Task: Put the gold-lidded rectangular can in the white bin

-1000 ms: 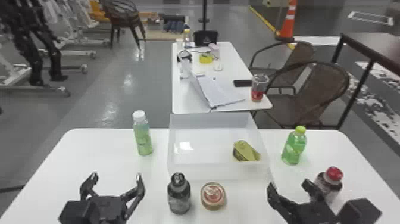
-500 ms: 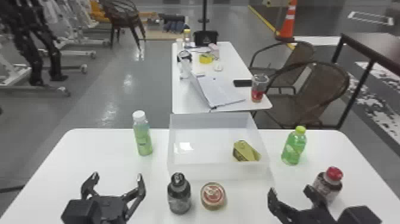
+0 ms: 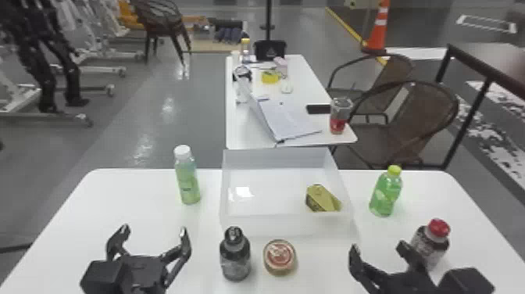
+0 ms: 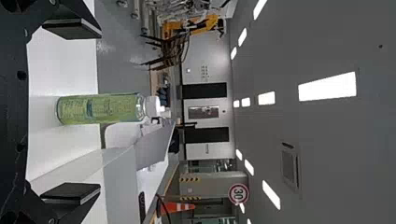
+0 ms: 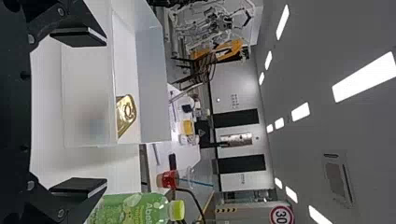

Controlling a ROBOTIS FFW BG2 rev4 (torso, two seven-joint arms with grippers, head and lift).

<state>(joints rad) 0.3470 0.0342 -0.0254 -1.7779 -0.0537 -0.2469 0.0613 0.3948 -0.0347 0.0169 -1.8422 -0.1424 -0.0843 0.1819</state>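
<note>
The gold-lidded rectangular can [image 3: 322, 198] lies tilted inside the white bin [image 3: 286, 225], at its right side near the front wall. My left gripper [image 3: 153, 231] stands open at the table's front left, with nothing between its fingers. My right gripper [image 3: 377, 254] is at the front right, open and empty, near the red-capped bottle. In the right wrist view the can's gold lid [image 5: 126, 114] shows past the wall of the bin [image 5: 88, 93], and the right gripper [image 5: 78, 112] has its fingers wide apart. The left gripper [image 4: 72, 109] is also spread in the left wrist view.
A dark bottle [image 3: 235, 255] and a round tin [image 3: 279, 257] stand before the bin. A white-capped green bottle [image 3: 187, 176] is left of it; a green bottle [image 3: 386, 192] and a red-capped bottle [image 3: 430, 243] are to its right. A second table [image 3: 242, 129] lies behind.
My right gripper has shifted slightly, its fingers changing angle near the red-capped bottle. The left gripper, the can and the bin look the same as before.
</note>
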